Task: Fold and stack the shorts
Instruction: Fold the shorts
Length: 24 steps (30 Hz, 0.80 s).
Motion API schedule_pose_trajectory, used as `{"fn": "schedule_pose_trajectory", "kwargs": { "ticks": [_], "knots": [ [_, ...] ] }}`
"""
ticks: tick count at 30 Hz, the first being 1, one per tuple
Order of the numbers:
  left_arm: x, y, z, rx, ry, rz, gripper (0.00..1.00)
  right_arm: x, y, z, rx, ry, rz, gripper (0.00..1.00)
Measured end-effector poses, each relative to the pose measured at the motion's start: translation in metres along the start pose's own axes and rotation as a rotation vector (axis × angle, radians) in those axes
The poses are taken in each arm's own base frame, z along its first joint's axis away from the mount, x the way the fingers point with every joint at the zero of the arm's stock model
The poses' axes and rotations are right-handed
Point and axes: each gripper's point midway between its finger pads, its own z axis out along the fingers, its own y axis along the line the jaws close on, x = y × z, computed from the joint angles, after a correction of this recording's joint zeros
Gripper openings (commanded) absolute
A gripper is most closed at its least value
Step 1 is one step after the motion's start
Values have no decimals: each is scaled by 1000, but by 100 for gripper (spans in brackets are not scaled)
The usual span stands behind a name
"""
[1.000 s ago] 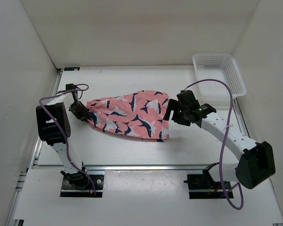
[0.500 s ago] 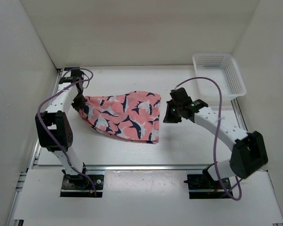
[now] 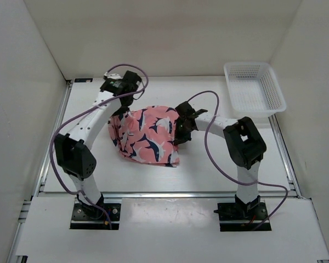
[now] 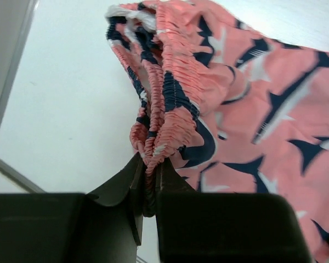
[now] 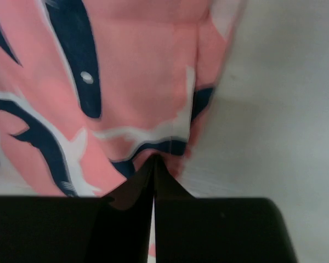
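Observation:
The coral-pink shorts (image 3: 148, 136) with navy-and-white shark shapes lie bunched at the middle of the table. My left gripper (image 3: 122, 111) reaches over from the far left and is shut on the gathered elastic waistband (image 4: 153, 104), which stands pinched between the fingertips (image 4: 149, 164). My right gripper (image 3: 181, 131) sits at the shorts' right edge. Its jaws are pressed together on the thin hem (image 5: 170, 143) of the shorts (image 5: 126, 82), right at the fingertips (image 5: 154, 161). The cloth under both grippers is visible.
A white mesh basket (image 3: 255, 87) stands at the back right corner. White walls close in the table on three sides, and a metal rail (image 3: 153, 194) runs along the near edge. Purple cables loop above both arms.
The left arm swung toward the back and right, carrying the waistband with it. The right gripper shut at the hem and moved left. The shorts went from spread out to a narrower bunch.

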Motion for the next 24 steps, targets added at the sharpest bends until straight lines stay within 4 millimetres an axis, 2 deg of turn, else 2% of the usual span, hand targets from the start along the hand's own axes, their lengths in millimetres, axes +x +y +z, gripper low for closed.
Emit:
{"fn": "schedule_pose_trajectory", "kwargs": {
  "ticks": [5,8,10,11,12,13,15,17,21,22,24],
  "knots": [
    [8,-49,-21,54,-52,43,10,-5,4,4,-12,-5,31,1],
    [19,-67,-26,70,-54,68,10,-6,4,3,-10,-6,37,1],
    [26,-76,-28,77,-54,85,10,-6,4,2,-9,-10,42,23],
    [29,-79,-30,80,-53,93,10,-6,4,1,-9,-16,43,38],
    [33,-83,-31,84,-53,100,10,-6,3,-3,-10,-25,45,69],
    [35,-85,-32,87,-54,104,10,-4,3,-8,-13,-34,45,79],
    [36,-92,-38,101,-60,111,10,-2,3,-24,-27,-64,27,90],
    [35,-98,-44,115,-71,116,10,1,4,-48,-52,-112,10,90],
    [29,-108,-55,139,-106,121,10,7,0,-101,-113,-237,8,78],
    [27,-110,-58,144,-117,125,10,9,-5,-110,-119,-260,21,76],
    [24,-111,-62,149,-133,130,10,11,-19,-116,-119,-283,58,78]
  ]
}}
